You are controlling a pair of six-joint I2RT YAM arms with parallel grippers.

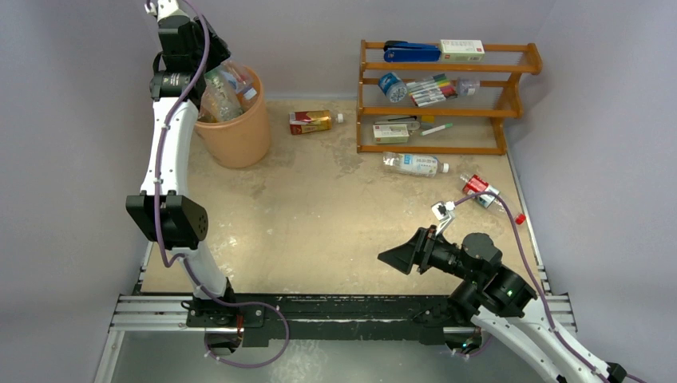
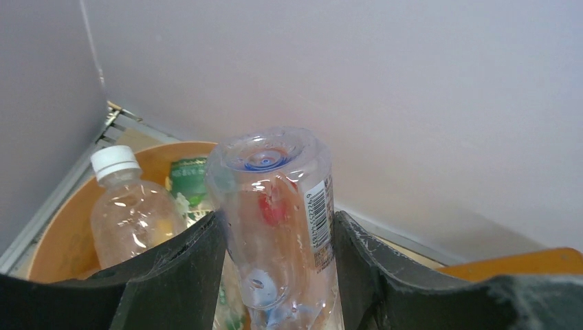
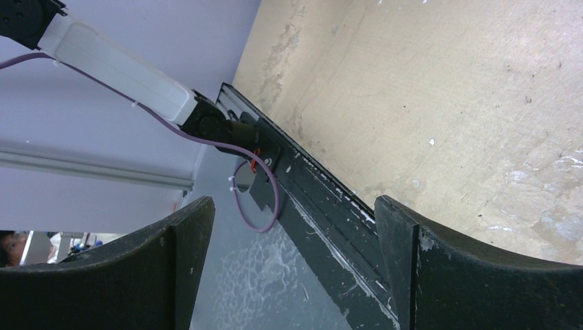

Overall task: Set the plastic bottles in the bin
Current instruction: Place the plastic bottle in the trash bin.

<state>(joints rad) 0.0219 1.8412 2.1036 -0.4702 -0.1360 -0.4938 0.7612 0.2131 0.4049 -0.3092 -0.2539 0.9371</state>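
The left gripper (image 2: 275, 237) is clamped on a clear bottle (image 2: 269, 180) over the bin (image 1: 239, 140) (crowded with other bottles (image 2: 127, 213)); released off-centre, it could glance off them and tumble out; the right gripper (image 3: 292, 210) hangs wide open, empty.

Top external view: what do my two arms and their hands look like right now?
The left arm and right arm have white links, black joint housings and a purple cable tied alongside. The left hand and right hand each have two broad matte-black fingers, scuffed at the edges.
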